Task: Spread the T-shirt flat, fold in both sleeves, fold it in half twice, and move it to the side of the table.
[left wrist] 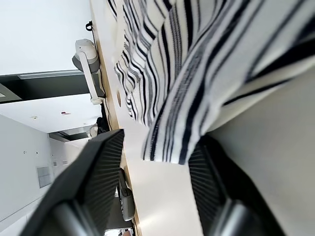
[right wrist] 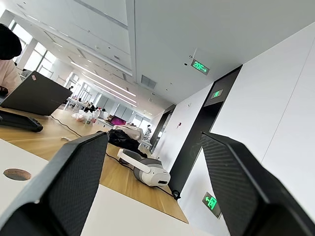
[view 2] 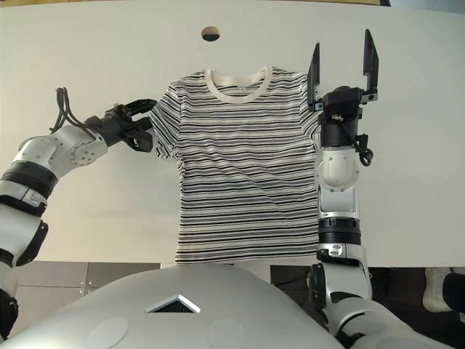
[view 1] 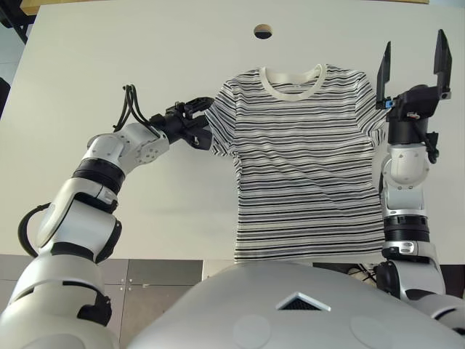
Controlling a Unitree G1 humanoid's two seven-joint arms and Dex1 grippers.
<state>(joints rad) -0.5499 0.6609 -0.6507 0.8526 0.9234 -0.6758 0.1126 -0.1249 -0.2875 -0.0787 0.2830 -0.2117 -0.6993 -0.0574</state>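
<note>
Left gripper (view 1: 207,122) seemingly straddles T-shirt (view 1: 305,167) sleeve; right gripper (view 1: 414,43) raised, spread.

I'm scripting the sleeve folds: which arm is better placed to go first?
Left. The left gripper has the black-and-white striped T-shirt's sleeve hem between its open fingers; the right gripper points upward, open and empty.

One black-and-white striped short-sleeved T-shirt (view 1: 301,160) lies on one white bench (view 1: 109,73). Two black two-fingered grippers flank it: the left gripper (view 1: 205,122) and the right gripper (view 1: 414,43). One round brown hole (view 1: 262,31) lies beyond both grippers.
</note>
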